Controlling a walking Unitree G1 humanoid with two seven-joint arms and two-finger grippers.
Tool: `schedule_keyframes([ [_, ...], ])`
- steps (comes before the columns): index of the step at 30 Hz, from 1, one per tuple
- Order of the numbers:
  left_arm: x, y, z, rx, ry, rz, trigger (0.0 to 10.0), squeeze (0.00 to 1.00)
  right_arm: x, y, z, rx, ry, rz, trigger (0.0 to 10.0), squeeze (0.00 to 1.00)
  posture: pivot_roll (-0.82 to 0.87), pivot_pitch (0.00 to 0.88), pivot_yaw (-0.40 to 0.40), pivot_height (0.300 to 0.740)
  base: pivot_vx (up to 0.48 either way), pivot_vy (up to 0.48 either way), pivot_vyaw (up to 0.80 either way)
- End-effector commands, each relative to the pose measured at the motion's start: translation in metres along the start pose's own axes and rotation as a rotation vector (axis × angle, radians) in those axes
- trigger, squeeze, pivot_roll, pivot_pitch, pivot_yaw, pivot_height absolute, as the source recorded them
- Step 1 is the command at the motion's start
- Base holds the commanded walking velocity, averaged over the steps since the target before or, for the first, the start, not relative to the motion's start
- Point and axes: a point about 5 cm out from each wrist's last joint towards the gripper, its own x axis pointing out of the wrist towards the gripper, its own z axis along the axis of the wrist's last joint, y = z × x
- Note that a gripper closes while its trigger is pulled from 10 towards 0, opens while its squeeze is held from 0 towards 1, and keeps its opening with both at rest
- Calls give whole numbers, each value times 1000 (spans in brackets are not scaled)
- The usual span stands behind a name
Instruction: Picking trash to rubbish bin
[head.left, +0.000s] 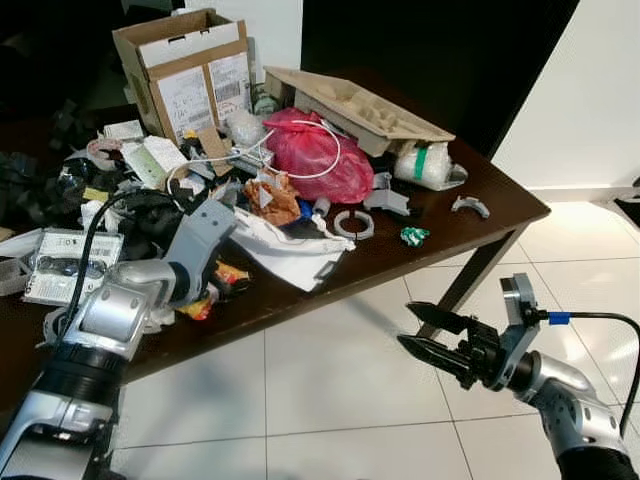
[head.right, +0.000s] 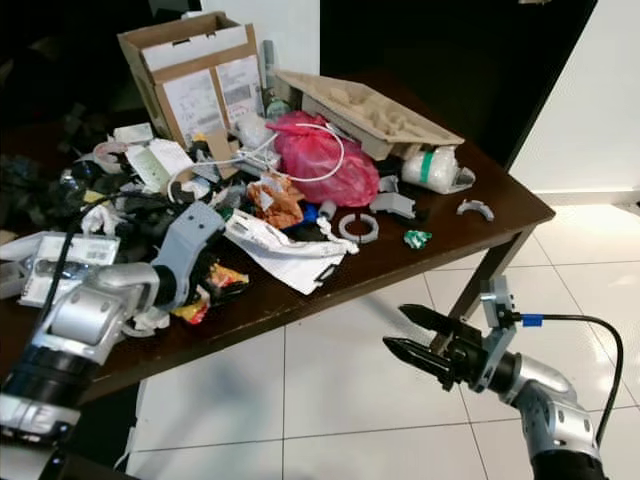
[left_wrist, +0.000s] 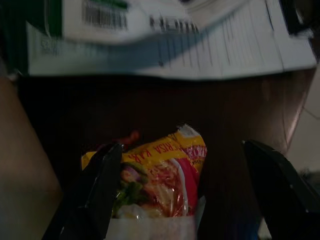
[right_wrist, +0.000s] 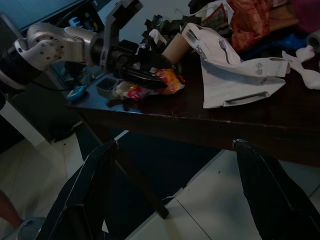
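Clutter across a dark table (head.left: 500, 205), heaped thickest toward the upper left of the frame. At lower left, left gripper (head.left: 212, 290) reaching down onto the near table edge, fingers spread wide with a yellow-and-red snack wrapper (left_wrist: 160, 172) lying between them; not yet pinched, to judge from the gap on the right in the left wrist view, so likely lined up for a grasp. Just right of that, a flat white carton (head.left: 290, 250) lying just short of the edge, probably pushed there by the pile behind. Upper left, an open cardboard box (head.left: 190, 70) standing upright at the back. Centre, a red plastic bag (head.left: 320, 150) with a white cord looped over it, and a crumpled orange wrapper (head.left: 272, 195) just in front. Right of centre, a moulded pulp tray (head.left: 360, 105) leaning across the heap, a white bundle (head.left: 425, 163) beside it, a grey ring (head.left: 353, 223) and a small green scrap (head.left: 413, 235) nearer the edge. Lower right, right gripper (head.left: 432, 335) held off the table over the tiled floor (head.left: 330, 400), fingers parted and empty, seemingly kept clear while the other arm works. No bin to be made out.
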Motion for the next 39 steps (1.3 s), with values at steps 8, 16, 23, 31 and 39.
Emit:
schedule_keyframes([
  [8, -14, 9, -8, 8, 72, 59, 10000, 0, -2, 1, -3, -1, 27, -6, 10000, 0, 25, 148, -48, 740, 0, 0, 0],
  [16, -16, 15, -6, 59, 90, 138, 10000, 1000, -2, 1, -4, 2, 33, -5, 10000, 0, 26, 144, -53, 740, 0, 0, 0],
  [23, -20, 10, -8, 79, 127, 107, 10000, 1000, -2, -1, -4, -1, 42, -10, 10000, 0, 24, 137, -50, 740, 0, 0, 0],
  [31, -23, 2, -14, 89, 170, 83, 10000, 0, -2, -1, -5, -2, 49, -19, 10000, 0, 25, 141, -51, 740, 0, 0, 0],
  [39, -18, -4, -25, 70, 201, 60, 10000, 0, -3, -2, -6, 0, 54, -27, 10000, 0, 25, 142, -52, 740, 0, 0, 0],
])
